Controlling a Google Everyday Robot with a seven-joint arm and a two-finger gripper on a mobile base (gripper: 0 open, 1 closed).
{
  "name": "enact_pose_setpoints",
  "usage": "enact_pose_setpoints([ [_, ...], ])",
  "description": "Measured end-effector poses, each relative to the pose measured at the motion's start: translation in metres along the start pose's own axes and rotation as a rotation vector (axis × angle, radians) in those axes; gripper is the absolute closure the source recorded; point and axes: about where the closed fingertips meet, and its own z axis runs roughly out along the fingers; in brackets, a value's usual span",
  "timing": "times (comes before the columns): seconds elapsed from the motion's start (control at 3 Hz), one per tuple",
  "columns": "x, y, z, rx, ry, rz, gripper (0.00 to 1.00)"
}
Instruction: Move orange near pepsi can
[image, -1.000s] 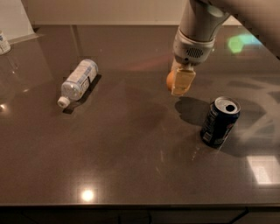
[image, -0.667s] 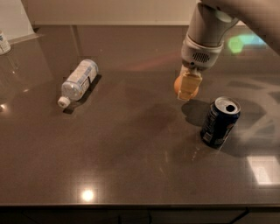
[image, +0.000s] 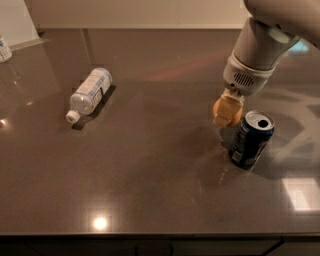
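Observation:
The pepsi can (image: 251, 139) stands upright at the right of the dark countertop, dark blue with a silver top. The orange (image: 218, 107) is held in my gripper (image: 227, 111), its left and right sides showing around the pale fingers (image: 231, 109). The gripper hangs from the white arm coming in from the upper right. It holds the orange just above the counter, right beside the can's upper left side, with a small gap between them.
A clear plastic water bottle (image: 90, 93) with a white cap lies on its side at the left. A small container (image: 4, 48) stands at the far left edge. The countertop's front edge (image: 150, 234) runs along the bottom.
The gripper has carried the orange to the right and down, from the counter's middle to just beside the can. The can and the bottle have not moved.

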Motion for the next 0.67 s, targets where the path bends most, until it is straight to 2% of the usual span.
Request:
enact_pose_setpoints([
  [0.33,0.0111,0.0068,0.0059,-0.004,0.005,0.071,0.83],
  [0.67,0.0156,0.0123,0.0142,-0.022,0.005,0.113,0.59],
])
